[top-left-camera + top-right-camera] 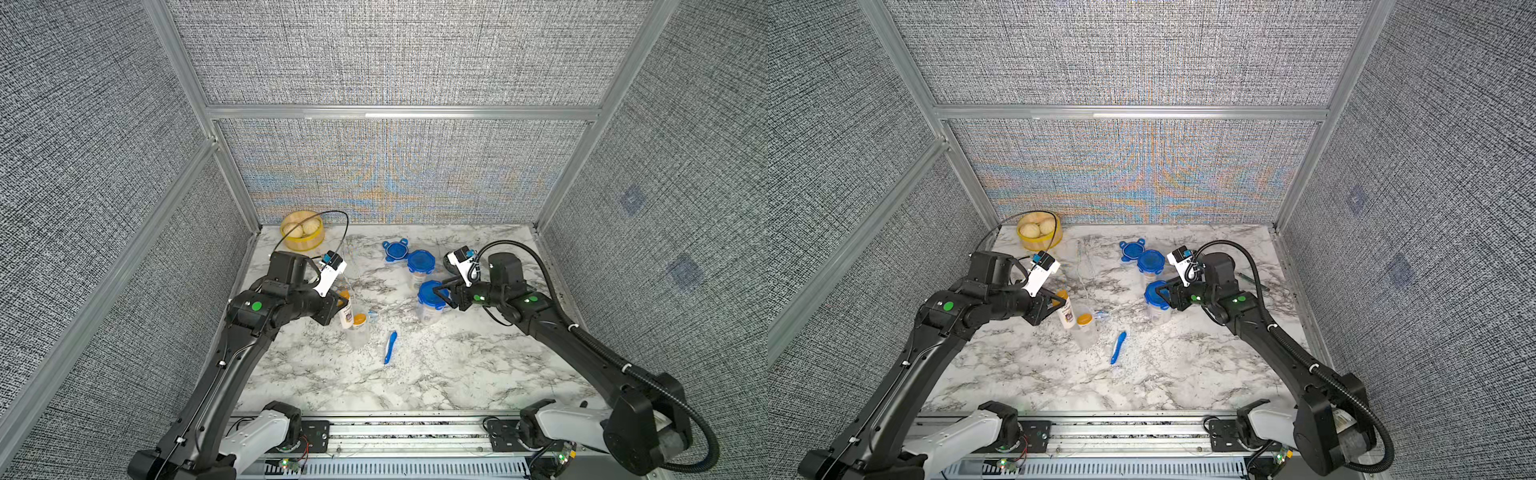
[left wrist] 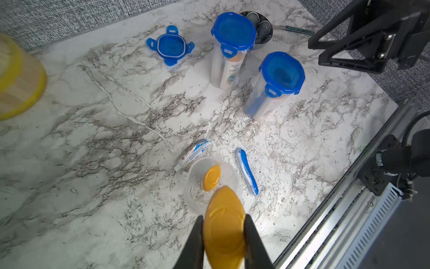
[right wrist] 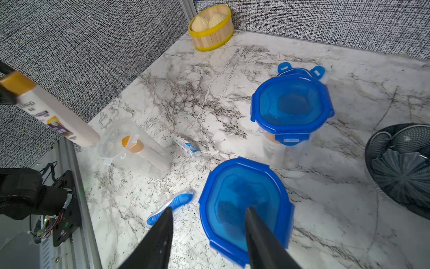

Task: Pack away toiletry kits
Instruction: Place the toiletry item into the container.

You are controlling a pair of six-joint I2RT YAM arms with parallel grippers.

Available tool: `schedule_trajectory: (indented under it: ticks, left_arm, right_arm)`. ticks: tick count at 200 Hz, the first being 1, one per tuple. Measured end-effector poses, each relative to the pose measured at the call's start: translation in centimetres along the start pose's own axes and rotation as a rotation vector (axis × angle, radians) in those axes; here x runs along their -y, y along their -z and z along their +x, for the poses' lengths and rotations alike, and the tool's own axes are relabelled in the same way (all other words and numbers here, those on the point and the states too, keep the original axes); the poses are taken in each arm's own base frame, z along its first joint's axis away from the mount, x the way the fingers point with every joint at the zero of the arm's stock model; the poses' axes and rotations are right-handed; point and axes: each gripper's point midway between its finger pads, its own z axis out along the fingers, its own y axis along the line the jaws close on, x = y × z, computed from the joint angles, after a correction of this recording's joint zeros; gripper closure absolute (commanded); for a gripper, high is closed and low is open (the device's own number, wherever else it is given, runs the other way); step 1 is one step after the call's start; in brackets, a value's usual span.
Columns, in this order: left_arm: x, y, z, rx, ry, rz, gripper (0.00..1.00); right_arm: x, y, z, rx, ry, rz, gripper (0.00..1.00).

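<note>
My left gripper (image 2: 223, 219) is shut on the orange cap of a white bottle (image 1: 346, 311), which hangs tilted over an open clear cup (image 2: 197, 202). A second orange-capped bottle (image 2: 211, 178) stands inside that cup. A toothpaste tube (image 2: 195, 152) lies against the cup, and a blue toothbrush (image 1: 390, 347) lies on the table nearby. Two cups with blue lids clipped on, one nearer (image 1: 432, 303) and one farther (image 1: 420, 266), stand to the right. My right gripper (image 3: 209, 209) hovers open over the nearer cup's lid (image 3: 244, 191), holding nothing.
A loose blue lid (image 1: 395, 250) lies behind the closed cups. The yellow steamer basket (image 1: 302, 230) with buns sits in the back left corner. A dark grey round dish (image 3: 400, 167) sits at the back right, beside my right arm. Fabric walls enclose the marble table.
</note>
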Motion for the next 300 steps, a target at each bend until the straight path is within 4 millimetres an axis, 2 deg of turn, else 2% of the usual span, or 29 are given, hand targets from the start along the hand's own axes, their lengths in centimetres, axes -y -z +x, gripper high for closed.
schedule_trajectory:
  ticks: [42,97,155,212,265,300]
  left_arm:
    - [-0.2,-0.9,0.0,0.025,-0.012,0.006,0.93]
    - [-0.8,-1.0,-1.4,0.082,-0.051,-0.024,0.94]
    - [-1.6,-2.6,-0.8,0.025,-0.07,-0.027,0.95]
    - [-1.0,-4.1,-0.5,-0.011,-0.106,0.052,0.96]
    - [-0.1,-4.1,-0.2,-0.032,-0.205,0.11,0.96]
    - [0.3,-3.0,0.5,-0.021,-0.3,0.1,0.96]
  right_arm:
    - [-0.2,0.4,-0.3,0.013,0.006,-0.007,0.48]
    - [-0.4,0.6,-0.4,0.017,0.011,-0.01,0.48]
    - [-0.4,0.5,-0.4,0.014,0.01,-0.011,0.48]
    - [0.0,0.5,-0.2,0.008,0.006,-0.005,0.48]
    - [0.4,0.5,-0.1,0.004,0.0,0.0,0.48]
    - [0.6,0.4,0.1,-0.004,-0.005,0.001,0.48]
